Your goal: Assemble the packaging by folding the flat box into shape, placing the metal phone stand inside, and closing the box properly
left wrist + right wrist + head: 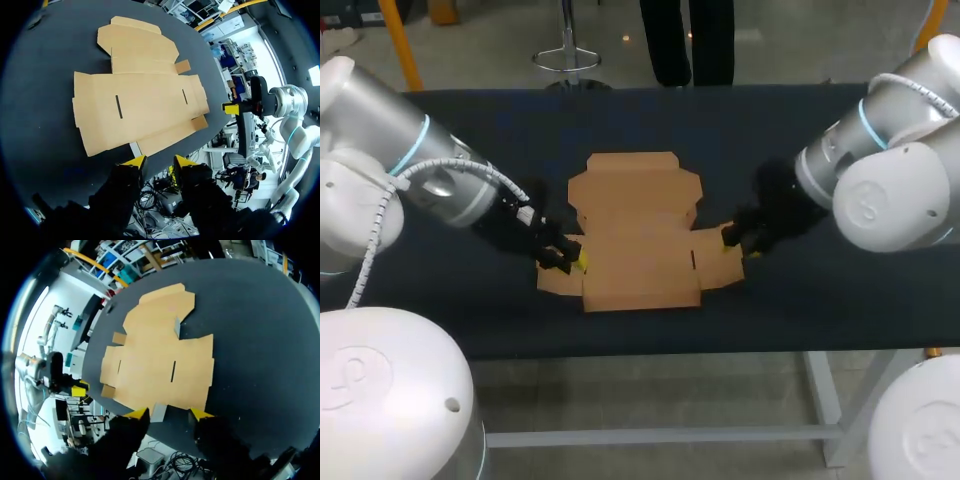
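Between yellow fingertips point(135, 162) of left gripper point(159, 162): gap partly open and widening, nothing pinched; tips sat at side-flap edge of flat box point(140, 107). Right gripper point(170, 414) likewise spread at opposite side; small tab point(159, 411) lay between its tips, not clamped. Box lay unfolded, main panels flat, mid-table point(800, 130). Metal phone stand not seen. Judgement: task barely begun; folding, loading and closing all remained.
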{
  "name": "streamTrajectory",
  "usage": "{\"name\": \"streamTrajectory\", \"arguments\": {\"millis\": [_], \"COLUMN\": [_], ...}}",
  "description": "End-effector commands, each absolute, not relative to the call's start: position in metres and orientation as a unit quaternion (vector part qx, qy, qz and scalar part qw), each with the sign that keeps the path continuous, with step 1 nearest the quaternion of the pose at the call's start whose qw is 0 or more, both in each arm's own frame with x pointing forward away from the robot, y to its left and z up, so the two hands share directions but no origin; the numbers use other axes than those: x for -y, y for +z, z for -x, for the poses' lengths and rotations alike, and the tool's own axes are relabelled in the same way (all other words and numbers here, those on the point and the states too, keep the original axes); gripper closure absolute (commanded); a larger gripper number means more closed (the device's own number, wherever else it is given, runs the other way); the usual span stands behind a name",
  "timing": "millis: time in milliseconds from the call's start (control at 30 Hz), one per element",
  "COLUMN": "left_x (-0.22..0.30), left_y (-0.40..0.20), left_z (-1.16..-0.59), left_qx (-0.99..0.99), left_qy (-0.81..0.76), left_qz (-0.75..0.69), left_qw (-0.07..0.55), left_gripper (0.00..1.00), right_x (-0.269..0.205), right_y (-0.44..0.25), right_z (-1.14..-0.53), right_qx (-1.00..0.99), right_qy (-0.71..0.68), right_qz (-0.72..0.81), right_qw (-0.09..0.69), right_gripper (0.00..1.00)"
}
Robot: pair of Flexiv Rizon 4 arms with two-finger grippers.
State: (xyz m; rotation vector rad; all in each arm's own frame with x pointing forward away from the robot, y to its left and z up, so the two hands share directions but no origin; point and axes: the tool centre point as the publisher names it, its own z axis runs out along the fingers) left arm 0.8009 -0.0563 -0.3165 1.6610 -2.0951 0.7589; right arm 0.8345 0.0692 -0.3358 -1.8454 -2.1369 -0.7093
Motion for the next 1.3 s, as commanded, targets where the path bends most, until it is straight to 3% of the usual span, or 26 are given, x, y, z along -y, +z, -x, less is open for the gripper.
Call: {"name": "streamTrajectory", "arguments": {"millis": [33, 300, 900, 1300], "left_x": [0.047, 0.03, 0.032, 0.027], "left_y": [-0.31, -0.299, -0.299, -0.288], "left_z": [-0.814, -0.842, -0.842, -0.903], "left_qx": [0.744, 0.753, 0.753, 0.756], "left_qy": [0.266, 0.264, 0.266, 0.315], "left_qz": [-0.582, -0.559, -0.556, -0.506], "left_qw": [0.191, 0.228, 0.228, 0.271], "left_gripper": [0.0, 0.0, 0.0, 0.0], "right_x": [-0.049, -0.033, -0.031, -0.033], "right_y": [-0.316, -0.305, -0.311, -0.336], "right_z": [-0.843, -0.871, -0.878, -0.928], "right_qx": [0.698, 0.672, 0.662, 0.622], "right_qy": [-0.327, -0.354, -0.353, -0.423], "right_qz": [0.566, 0.562, 0.569, 0.559], "right_qw": [0.29, 0.326, 0.336, 0.348], "right_gripper": [0.0, 0.0, 0.0, 0.0]}}
